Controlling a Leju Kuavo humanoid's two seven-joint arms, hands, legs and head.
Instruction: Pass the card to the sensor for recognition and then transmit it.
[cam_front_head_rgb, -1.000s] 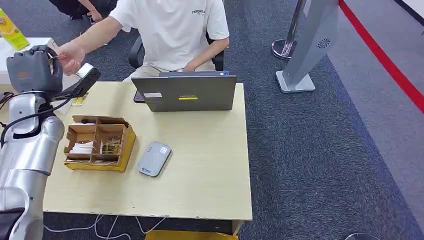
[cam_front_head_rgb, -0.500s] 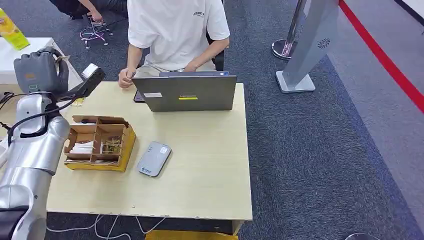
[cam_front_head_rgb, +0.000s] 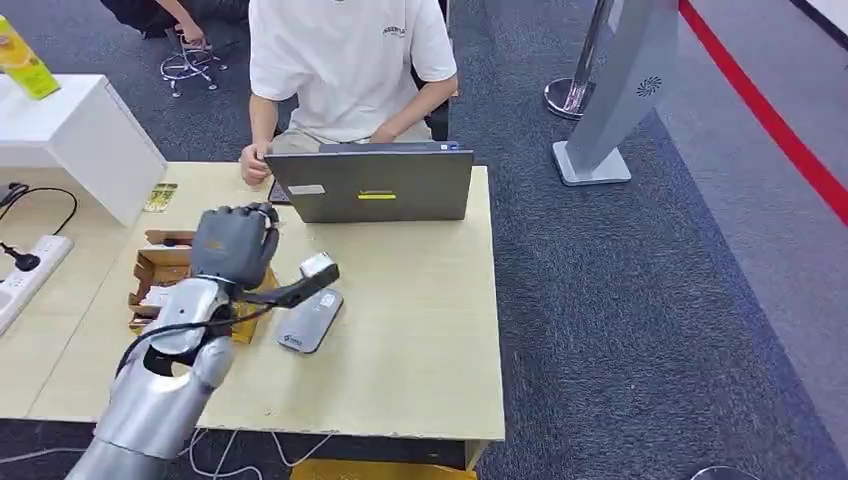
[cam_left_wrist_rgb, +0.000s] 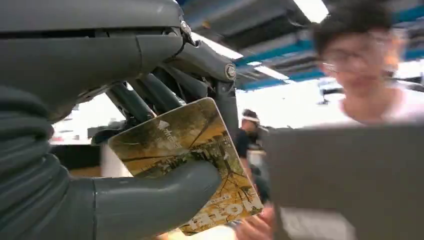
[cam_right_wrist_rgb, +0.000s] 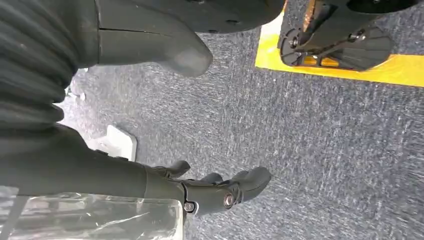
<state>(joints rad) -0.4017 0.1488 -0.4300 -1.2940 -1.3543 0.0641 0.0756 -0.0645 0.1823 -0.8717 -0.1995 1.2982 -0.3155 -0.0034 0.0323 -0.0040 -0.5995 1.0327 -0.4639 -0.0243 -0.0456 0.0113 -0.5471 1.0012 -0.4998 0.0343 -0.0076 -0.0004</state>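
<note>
Change: left robot hand (cam_front_head_rgb: 235, 243) has come down from beside the white side table (cam_front_head_rgb: 90, 130) and is now hovering over the cardboard organiser (cam_front_head_rgb: 160, 268), near the grey card reader (cam_front_head_rgb: 308, 318); the person's (cam_front_head_rgb: 345, 60) arm has drawn back to the laptop (cam_front_head_rgb: 372, 185).
Writing: card (cam_left_wrist_rgb: 187, 155) is showing a yellow-brown printed picture with a white triangle mark and large pale letters, blurred and partly hidden; a yellow strip is sitting on the laptop lid, and small dark lettering on the person's white shirt is too small to read.
Left robot hand: thumb (cam_left_wrist_rgb: 150, 197) is pressing the card against the darker fingers (cam_left_wrist_rgb: 145, 95), clamping it.
Right robot hand (cam_right_wrist_rgb: 215, 192): hanging over the carpet (cam_right_wrist_rgb: 325, 145), holding nothing, fingers lightly curled and apart.
Tabletop (cam_front_head_rgb: 420, 330): pale wood, carrying the organiser, reader and laptop; another small card (cam_front_head_rgb: 160, 196) is lying by the side table.
Room: dark blue-grey carpet, a red barrier belt (cam_front_head_rgb: 770, 115), a grey standing kiosk (cam_front_head_rgb: 620, 90), a power strip (cam_front_head_rgb: 25, 275).
</note>
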